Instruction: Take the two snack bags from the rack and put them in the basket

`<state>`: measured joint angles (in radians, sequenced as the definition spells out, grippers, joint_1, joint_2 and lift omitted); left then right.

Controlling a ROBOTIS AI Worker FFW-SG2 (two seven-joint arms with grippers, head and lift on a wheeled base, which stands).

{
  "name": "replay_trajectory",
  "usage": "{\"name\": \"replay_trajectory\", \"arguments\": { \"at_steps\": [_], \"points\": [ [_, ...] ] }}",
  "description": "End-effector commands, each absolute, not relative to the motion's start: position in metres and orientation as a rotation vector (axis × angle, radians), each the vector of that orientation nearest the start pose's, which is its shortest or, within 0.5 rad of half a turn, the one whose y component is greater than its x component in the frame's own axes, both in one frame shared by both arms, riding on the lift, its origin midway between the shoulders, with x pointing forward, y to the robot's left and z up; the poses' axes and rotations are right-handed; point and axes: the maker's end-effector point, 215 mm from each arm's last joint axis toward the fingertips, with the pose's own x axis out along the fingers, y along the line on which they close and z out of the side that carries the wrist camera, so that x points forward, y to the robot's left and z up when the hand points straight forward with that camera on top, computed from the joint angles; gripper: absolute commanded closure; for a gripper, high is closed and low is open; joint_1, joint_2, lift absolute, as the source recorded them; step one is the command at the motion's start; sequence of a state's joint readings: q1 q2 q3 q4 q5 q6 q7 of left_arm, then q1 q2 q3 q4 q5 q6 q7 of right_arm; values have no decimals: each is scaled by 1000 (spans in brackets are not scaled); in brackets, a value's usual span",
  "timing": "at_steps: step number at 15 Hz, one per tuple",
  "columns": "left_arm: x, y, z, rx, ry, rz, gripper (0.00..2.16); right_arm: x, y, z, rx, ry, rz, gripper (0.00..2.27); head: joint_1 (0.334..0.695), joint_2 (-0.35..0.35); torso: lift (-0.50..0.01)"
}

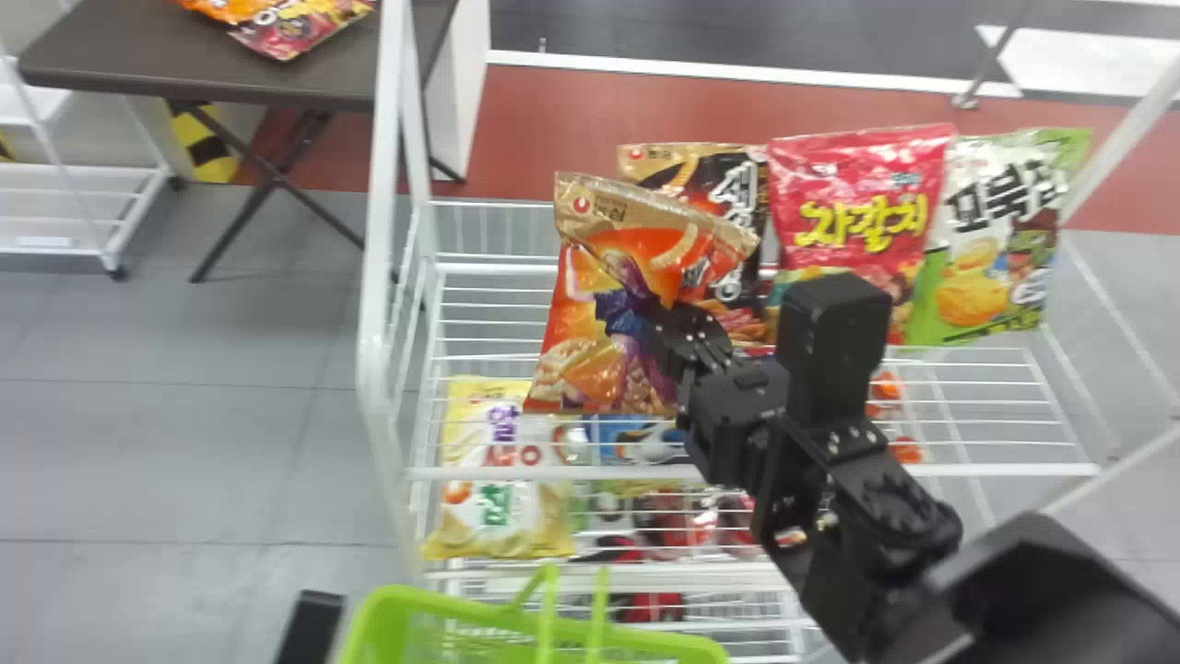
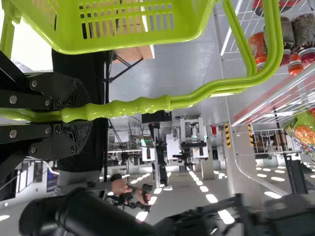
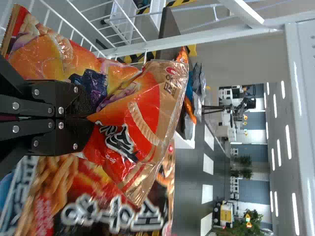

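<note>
My right gripper is at the upper shelf's left part in the head view, pinching an orange snack bag upright in front of a black snack bag. In the right wrist view the right gripper is shut on the crumpled orange bag, with the black bag beside it. At the bottom edge of the head view is the green basket. My left gripper is closed around the handle of the basket in the left wrist view.
The white wire rack holds a red bag and a green-white bag on the upper shelf, yellow bags lower down. Its white post rises left of the held bag. A dark table stands behind.
</note>
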<state>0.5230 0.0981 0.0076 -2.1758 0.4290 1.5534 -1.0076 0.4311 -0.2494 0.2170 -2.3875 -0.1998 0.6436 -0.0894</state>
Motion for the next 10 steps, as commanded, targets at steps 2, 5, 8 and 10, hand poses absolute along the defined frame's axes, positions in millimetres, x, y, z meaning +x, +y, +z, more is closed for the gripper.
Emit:
{"name": "replay_trajectory", "arguments": {
  "at_steps": [2, 5, 8, 10],
  "points": [
    [153, 8, -427, -966, 1217, -1107, 1882, 379, -164, -329, -23, 359, 263, 2078, 695, -233, -11],
    [165, 10, -423, -973, 1167, -1101, 1882, 358, -171, -341, -5, 410, 294, 2078, 695, -338, -11],
    [179, 15, -422, -969, 1113, -1079, 1882, 331, -154, -367, 29, 496, 359, 2078, 695, -350, -11],
    [191, 23, -423, -958, 1071, -1057, 1882, 313, -139, -384, 48, 559, 403, 2078, 695, -336, -11]
  ]
}}
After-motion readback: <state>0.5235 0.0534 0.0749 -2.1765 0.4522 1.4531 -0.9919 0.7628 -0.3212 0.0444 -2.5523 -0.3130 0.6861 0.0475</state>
